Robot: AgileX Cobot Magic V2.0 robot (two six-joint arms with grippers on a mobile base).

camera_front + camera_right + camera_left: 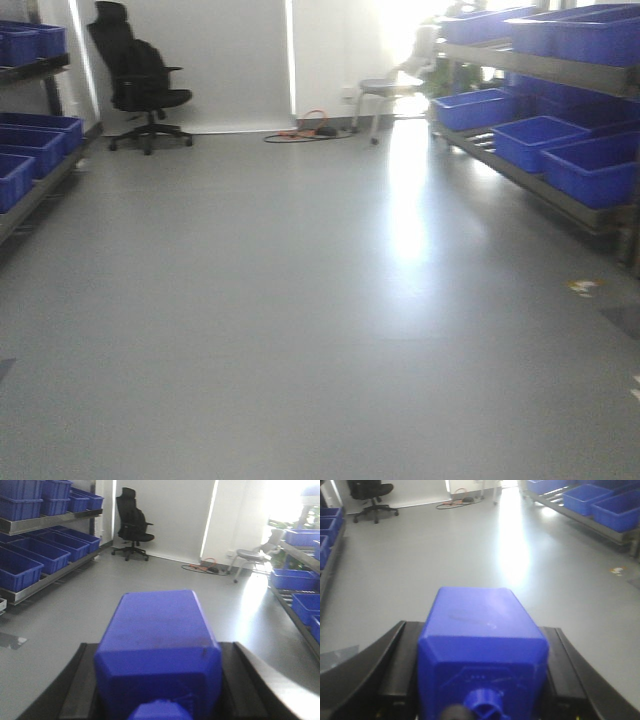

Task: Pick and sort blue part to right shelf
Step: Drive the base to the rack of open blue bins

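Observation:
A boxy blue part [480, 640] fills the lower middle of the left wrist view, held between the black fingers [395, 665] of my left gripper [481, 645], which is shut on it. In the right wrist view another blue part [159, 645] sits the same way, and my right gripper [159, 655] is shut on it between its black fingers [240, 680]. Both parts hang above the grey floor. The right shelf [545, 110] stands at the right of the front view with blue bins. Neither gripper shows in the front view.
A left shelf [35, 150] with blue bins [30, 555] lines the left side. A black office chair [140, 80] and a grey chair [385, 90] stand at the far wall, with orange cables [310, 128] on the floor. Open grey floor [300, 300] lies ahead.

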